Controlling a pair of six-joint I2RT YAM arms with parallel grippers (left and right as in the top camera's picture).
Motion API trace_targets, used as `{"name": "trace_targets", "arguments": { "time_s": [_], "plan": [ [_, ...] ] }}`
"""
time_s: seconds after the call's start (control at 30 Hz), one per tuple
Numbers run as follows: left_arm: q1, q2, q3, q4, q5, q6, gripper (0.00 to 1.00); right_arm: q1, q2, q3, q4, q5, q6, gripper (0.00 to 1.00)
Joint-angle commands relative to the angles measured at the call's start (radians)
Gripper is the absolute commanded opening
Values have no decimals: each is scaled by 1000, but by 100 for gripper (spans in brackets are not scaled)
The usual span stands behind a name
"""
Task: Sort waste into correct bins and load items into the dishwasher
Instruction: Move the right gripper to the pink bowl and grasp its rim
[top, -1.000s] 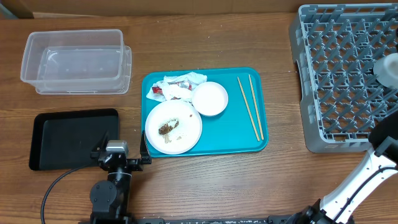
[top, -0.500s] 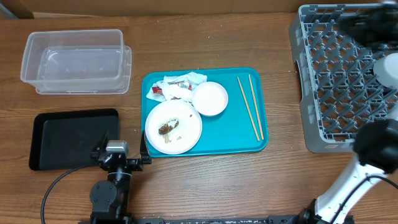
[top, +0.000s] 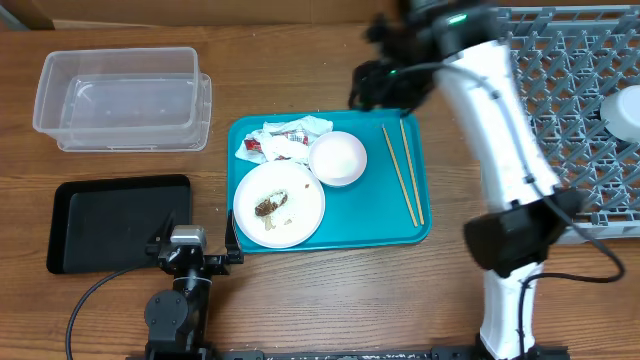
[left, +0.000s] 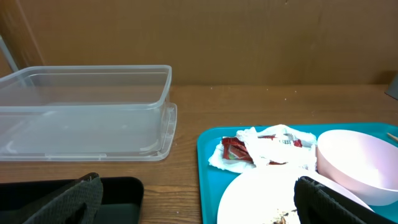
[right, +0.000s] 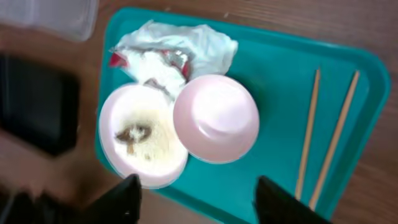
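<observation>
A teal tray holds a large plate with a brown lump and grains, a bowl, a crumpled napkin with a red-and-white wrapper and chopsticks. My right gripper hovers open and blurred over the tray's far right corner. In its wrist view the bowl, the plate, the napkin and the chopsticks lie below the open right gripper. My left gripper rests open between the black tray and the plate. A white cup sits in the dish rack.
The clear tub stands at the back left, seen as the tub in the left wrist view behind the black tray. The right arm stretches across the rack's left edge. Bare wood lies along the table's front.
The right arm has swung from the dish rack side across to above the teal tray, and its jaws have opened. The left arm has not moved.
</observation>
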Motion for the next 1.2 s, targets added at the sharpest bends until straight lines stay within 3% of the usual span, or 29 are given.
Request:
{"name": "trace_targets", "arguments": {
  "time_s": [0.0, 0.07, 0.13, 0.47, 1.17],
  "plan": [
    [5, -11, -4, 2, 8, -6, 100, 87, -13, -76, 57, 278, 238, 45],
    [5, -11, -4, 2, 8, -6, 100, 140, -13, -145, 129, 293, 312, 34],
    [5, -10, -4, 2, 8, -6, 100, 181, -13, -221, 207, 293, 349, 31],
    [5, -11, -4, 2, 8, -6, 100, 289, -13, -560, 538, 306, 375, 31],
    [5, -11, -4, 2, 8, -6, 100, 298, -12, -679, 669, 327, 299, 30]
  ]
}}
